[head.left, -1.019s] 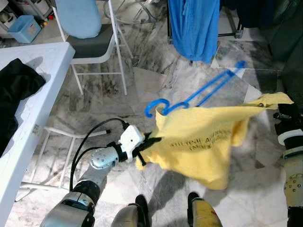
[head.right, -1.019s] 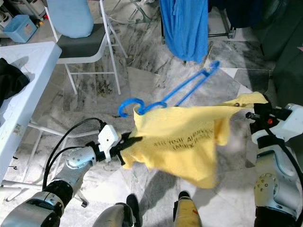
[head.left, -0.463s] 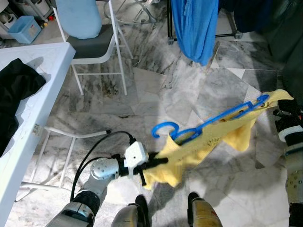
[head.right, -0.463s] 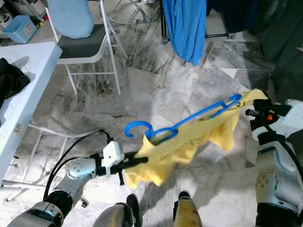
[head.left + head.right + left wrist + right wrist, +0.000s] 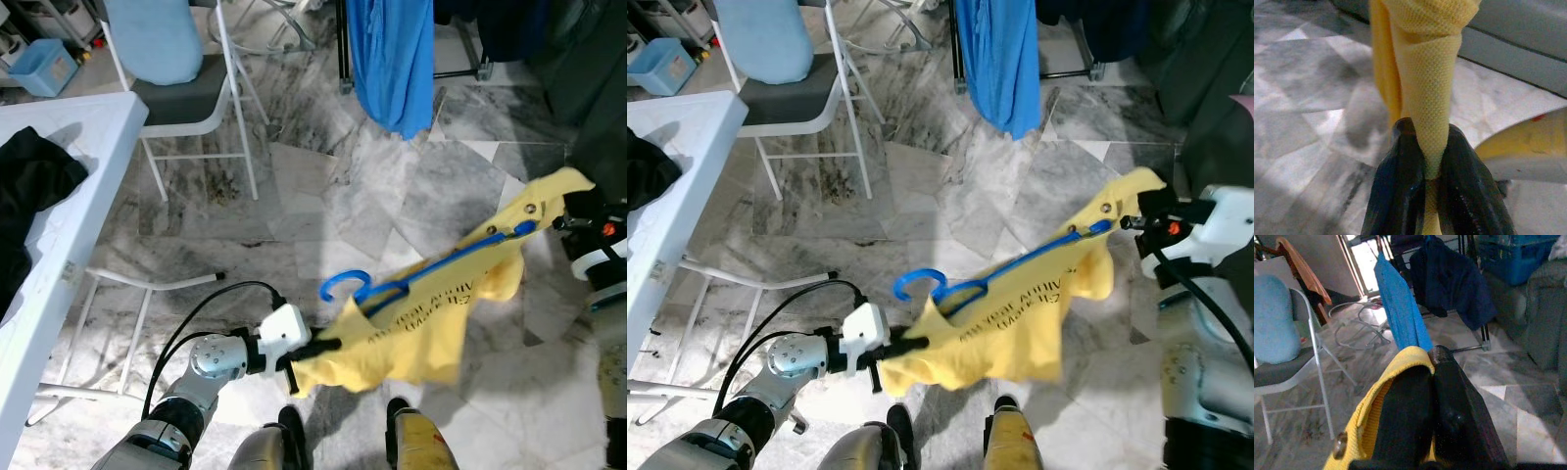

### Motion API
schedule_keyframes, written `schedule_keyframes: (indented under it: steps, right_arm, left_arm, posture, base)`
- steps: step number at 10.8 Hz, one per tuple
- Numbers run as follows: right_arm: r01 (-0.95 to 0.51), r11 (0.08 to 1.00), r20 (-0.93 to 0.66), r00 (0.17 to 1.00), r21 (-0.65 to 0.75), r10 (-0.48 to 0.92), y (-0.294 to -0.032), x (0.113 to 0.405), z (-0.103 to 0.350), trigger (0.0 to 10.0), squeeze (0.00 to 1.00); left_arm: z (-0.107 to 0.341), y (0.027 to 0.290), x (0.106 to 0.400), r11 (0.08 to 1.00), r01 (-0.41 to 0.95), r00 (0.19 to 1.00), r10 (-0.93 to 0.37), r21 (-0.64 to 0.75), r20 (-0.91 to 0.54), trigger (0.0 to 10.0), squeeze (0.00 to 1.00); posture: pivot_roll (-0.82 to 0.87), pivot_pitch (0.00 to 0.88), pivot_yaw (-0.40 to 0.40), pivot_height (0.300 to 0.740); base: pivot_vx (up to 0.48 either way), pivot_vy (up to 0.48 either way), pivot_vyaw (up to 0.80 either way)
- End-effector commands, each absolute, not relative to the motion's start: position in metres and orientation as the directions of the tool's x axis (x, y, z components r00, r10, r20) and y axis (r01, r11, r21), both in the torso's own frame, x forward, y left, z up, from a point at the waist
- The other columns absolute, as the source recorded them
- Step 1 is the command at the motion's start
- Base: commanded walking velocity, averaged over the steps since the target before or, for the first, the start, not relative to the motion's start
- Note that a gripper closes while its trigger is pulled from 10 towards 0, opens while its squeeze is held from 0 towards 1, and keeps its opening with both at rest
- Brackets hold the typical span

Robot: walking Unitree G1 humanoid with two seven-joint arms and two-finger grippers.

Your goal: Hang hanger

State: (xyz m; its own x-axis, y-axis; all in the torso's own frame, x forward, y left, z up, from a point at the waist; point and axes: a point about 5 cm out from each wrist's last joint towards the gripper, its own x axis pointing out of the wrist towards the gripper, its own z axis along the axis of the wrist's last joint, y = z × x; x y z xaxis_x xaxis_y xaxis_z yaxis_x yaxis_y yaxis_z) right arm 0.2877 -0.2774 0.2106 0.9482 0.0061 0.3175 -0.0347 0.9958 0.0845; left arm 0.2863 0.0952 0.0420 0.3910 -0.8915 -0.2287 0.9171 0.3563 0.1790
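The blue hanger (image 5: 421,279) runs diagonally through the lower right of the left eye view, threaded inside a yellow shirt (image 5: 411,328) with its hook poking out at the collar end. The shirt is stretched between both arms, probably so the hanger stays seated and cannot slip out. The left claw (image 5: 315,349), low centre, is clenched on a twisted fold of the shirt's hem. The right claw (image 5: 1132,223), at the right edge, is pinched on the shirt's far corner. A blue garment (image 5: 390,54) hangs at upper centre, a white table (image 5: 83,166) stands at left.
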Motion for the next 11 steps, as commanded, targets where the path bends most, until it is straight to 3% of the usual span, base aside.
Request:
schedule_keyframes:
  steps: [1, 4, 6, 7, 9, 11]
  right_arm:
    - [-0.027, 0.998, 0.373, 0.928, 0.048, 0.007, -0.281, 0.280, 0.225, 0.0, 0.00]
    - [-0.007, 0.999, 0.378, 0.926, 0.039, -0.008, -0.286, 0.277, 0.232, 0.0, 0.00]
    - [-0.088, 0.996, 0.398, 0.914, 0.018, 0.074, -0.261, 0.289, 0.242, 0.0, 0.00]
    - [-0.159, 0.987, 0.406, 0.902, -0.002, 0.146, -0.237, 0.297, 0.246, 0.0, 0.00]
    - [-0.243, 0.969, 0.373, 0.896, -0.039, 0.240, -0.205, 0.303, 0.240, 0.0, 0.00]
    - [-0.241, 0.968, 0.336, 0.907, -0.075, 0.252, -0.202, 0.305, 0.233, 0.0, 0.00]
  left_arm:
    - [0.024, 0.110, 0.277, 0.415, 0.903, 0.428, -0.854, 0.107, -0.295, 0.0, 0.00]
    - [0.021, 0.109, 0.278, 0.411, 0.903, 0.429, -0.838, 0.127, -0.336, 0.0, 0.00]
    - [0.019, 0.106, 0.277, 0.359, 0.915, 0.404, -0.827, 0.185, -0.390, 0.0, 0.00]
    - [0.018, 0.100, 0.277, 0.337, 0.912, 0.407, -0.812, 0.232, -0.419, 0.0, 0.00]
    - [0.020, 0.087, 0.284, 0.384, 0.878, 0.475, -0.773, 0.285, -0.421, 0.0, 0.00]
    - [0.023, 0.081, 0.294, 0.439, 0.836, 0.547, -0.714, 0.331, -0.437, 0.0, 0.00]
  posture:
    - [-0.26, 0.267, 0.143, 0.740]
    - [-0.27, 0.265, 0.143, 0.740]
    - [-0.27, 0.262, 0.144, 0.740]
    - [-0.27, 0.259, 0.144, 0.740]
    - [-0.28, 0.250, 0.135, 0.740]
    - [-0.28, 0.245, 0.132, 0.740]
  base:
    - [0.000, 0.000, 0.00]
    - [0.000, 0.000, 0.00]
    - [0.000, 0.000, 0.00]
    - [0.000, 0.000, 0.00]
    - [0.000, 0.000, 0.00]
    - [0.000, 0.000, 0.00]
